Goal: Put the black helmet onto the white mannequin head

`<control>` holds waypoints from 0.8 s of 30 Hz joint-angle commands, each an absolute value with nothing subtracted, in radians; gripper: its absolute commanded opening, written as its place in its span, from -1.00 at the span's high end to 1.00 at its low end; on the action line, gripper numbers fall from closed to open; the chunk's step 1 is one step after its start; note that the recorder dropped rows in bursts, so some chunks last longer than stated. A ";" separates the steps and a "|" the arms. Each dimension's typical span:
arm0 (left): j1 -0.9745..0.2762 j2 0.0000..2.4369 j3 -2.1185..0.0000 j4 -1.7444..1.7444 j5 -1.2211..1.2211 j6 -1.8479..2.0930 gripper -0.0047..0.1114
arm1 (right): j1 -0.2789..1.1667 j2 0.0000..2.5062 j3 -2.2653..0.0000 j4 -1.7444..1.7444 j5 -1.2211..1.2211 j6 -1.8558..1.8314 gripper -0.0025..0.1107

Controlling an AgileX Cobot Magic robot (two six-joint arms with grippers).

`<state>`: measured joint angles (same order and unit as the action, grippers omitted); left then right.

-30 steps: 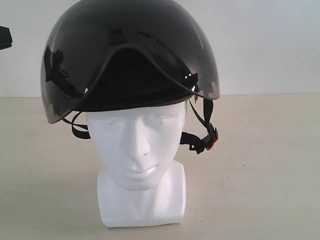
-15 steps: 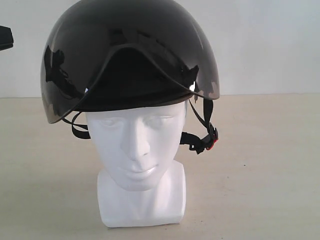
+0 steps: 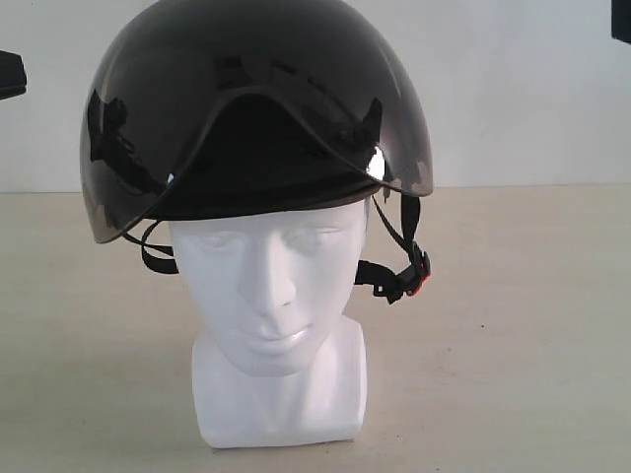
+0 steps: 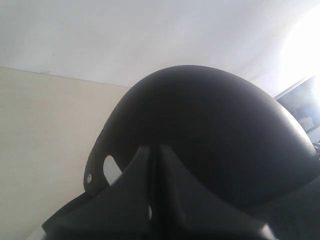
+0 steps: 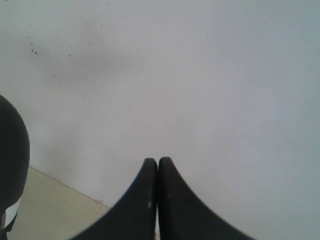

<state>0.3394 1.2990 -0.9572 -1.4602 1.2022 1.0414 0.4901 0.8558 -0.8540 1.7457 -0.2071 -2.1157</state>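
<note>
The black helmet [image 3: 256, 108] is sitting unmoved on the white mannequin head [image 3: 271, 286], which is standing on the surface [image 3: 513, 325]. The left pincer [image 4: 156, 165] and right pincer [image 5: 158, 172] are pinched closed, empty. The right arm [image 3: 621, 20] is newly edging into view, suggesting placement is done.

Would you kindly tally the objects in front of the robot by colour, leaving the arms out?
Black: 1, the black helmet
White: 1, the white mannequin head
Total: 2
</note>
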 commanded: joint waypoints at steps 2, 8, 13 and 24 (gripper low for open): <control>0.336 1.292 -0.952 -1.470 1.201 1.049 0.84 | 0.487 0.848 -0.838 1.536 -0.355 -1.814 0.96; 0.336 1.292 -0.952 -1.470 1.201 1.049 0.84 | 0.487 0.848 -0.730 1.338 -0.475 -1.278 0.96; 0.336 1.292 -0.952 -1.470 1.201 1.049 0.84 | 0.487 0.848 -0.638 1.234 -0.421 -1.179 0.96; 0.336 1.292 -0.952 -1.470 1.201 1.049 0.84 | 0.487 0.803 -0.731 1.176 -0.420 -1.506 0.96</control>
